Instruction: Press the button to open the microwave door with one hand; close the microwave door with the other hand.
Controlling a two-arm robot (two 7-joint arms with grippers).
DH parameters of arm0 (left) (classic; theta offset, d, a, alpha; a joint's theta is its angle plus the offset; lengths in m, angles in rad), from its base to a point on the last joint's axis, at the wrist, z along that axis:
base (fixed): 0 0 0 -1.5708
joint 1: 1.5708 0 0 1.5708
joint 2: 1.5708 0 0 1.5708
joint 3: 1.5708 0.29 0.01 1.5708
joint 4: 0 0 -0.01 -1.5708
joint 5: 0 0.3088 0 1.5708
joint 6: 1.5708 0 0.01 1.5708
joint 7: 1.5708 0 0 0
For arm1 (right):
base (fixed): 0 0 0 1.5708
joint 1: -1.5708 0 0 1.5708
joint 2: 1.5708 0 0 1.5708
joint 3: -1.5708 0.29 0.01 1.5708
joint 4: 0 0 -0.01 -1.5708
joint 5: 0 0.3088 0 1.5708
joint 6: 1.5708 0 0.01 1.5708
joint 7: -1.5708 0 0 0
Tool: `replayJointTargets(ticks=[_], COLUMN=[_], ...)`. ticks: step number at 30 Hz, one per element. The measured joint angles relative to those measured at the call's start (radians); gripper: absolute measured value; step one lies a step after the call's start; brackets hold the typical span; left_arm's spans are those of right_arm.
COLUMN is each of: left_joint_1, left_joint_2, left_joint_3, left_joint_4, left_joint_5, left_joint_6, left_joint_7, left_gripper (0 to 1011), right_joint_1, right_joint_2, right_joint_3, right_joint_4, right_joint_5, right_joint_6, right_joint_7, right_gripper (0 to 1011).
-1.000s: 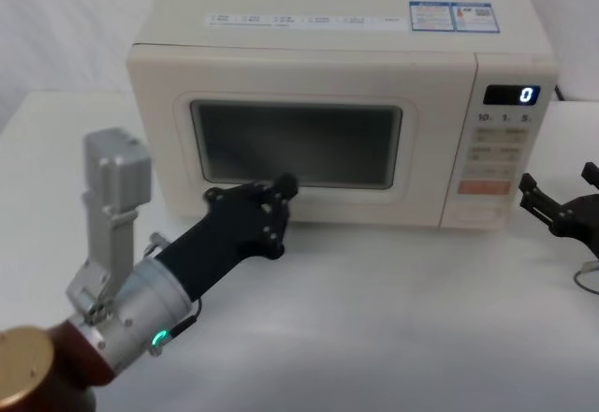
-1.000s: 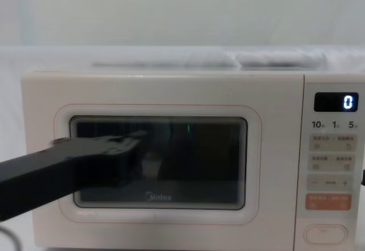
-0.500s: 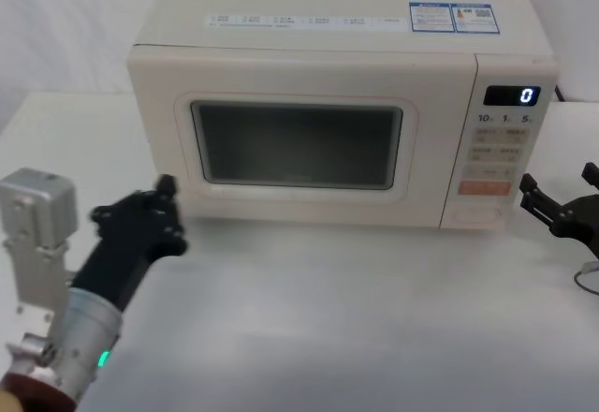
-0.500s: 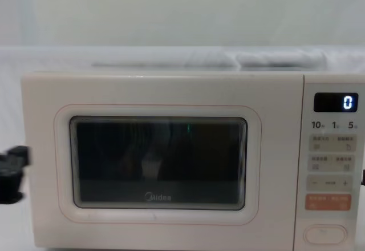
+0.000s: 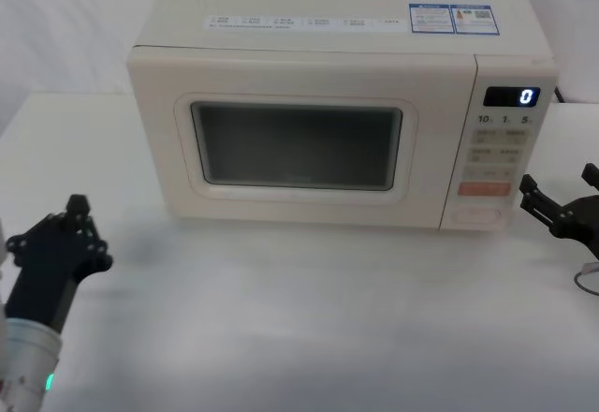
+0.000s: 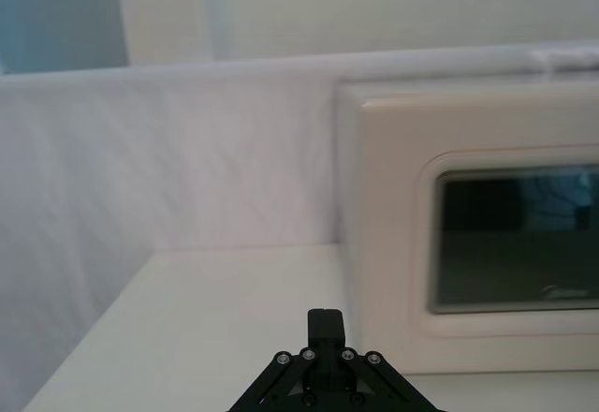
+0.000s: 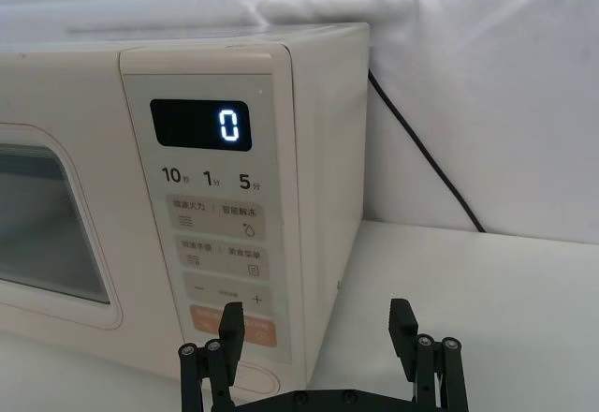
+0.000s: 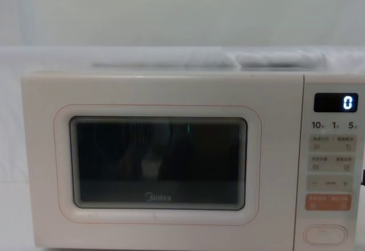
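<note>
The microwave door (image 5: 299, 145) is shut flush with the cream oven, its dark window and "Midea" logo facing me in the chest view (image 8: 159, 160). The oval button (image 8: 325, 234) sits lowest on the control panel, under the orange key (image 5: 479, 215). My left gripper (image 5: 77, 208) is shut and holds nothing; it hovers over the table off the oven's left front corner. In the left wrist view, the left gripper (image 6: 325, 321) points at the door's left edge (image 6: 487, 234). My right gripper (image 5: 558, 178) stands open beside the panel, level with the button (image 7: 316, 323).
The display (image 7: 225, 125) reads 0. A black power cable (image 7: 421, 140) runs down behind the oven's right side, and the thin wire loop (image 5: 585, 281) at the right is my right gripper's own cable. White cloth backs the scene.
My left gripper has pulled back from in front of the door window, moving left and toward me. The door stays shut. The right gripper has not moved.
</note>
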Motion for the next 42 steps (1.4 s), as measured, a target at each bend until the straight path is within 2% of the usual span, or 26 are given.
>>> replayJointTargets(ticks=[7,11,18,29,42], left_joint_1=[0.017,0.012,-0.019,-0.076,-0.067], left_joint_2=[-0.011,-0.016,-0.035,-0.085,-0.121], left_joint_3=[-0.046,-0.061,-0.055,-0.044,-0.046], left_joint_4=[0.019,0.039,0.082,0.139,0.130], left_joint_5=[-0.016,-0.011,0.019,0.006,0.019], left_joint_6=[0.007,0.037,0.066,0.047,0.074], left_joint_7=[-0.001,-0.001,0.002,-0.043,-0.070], left_gripper=[0,0,0,0,0], right_joint_1=[0.000,0.000,0.000,0.000,0.000], right_joint_2=[0.000,0.000,0.000,0.000,0.000], right_joint_3=[0.000,0.000,0.000,0.000,0.000], right_joint_4=[0.000,0.000,0.000,0.000,0.000], right_joint_5=[0.000,0.000,0.000,0.000,0.000], right_joint_6=[0.000,0.000,0.000,0.000,0.000], right_joint_7=[0.000,0.000,0.000,0.000,0.000], right_gripper=[1002,1002,1002,1002,1003])
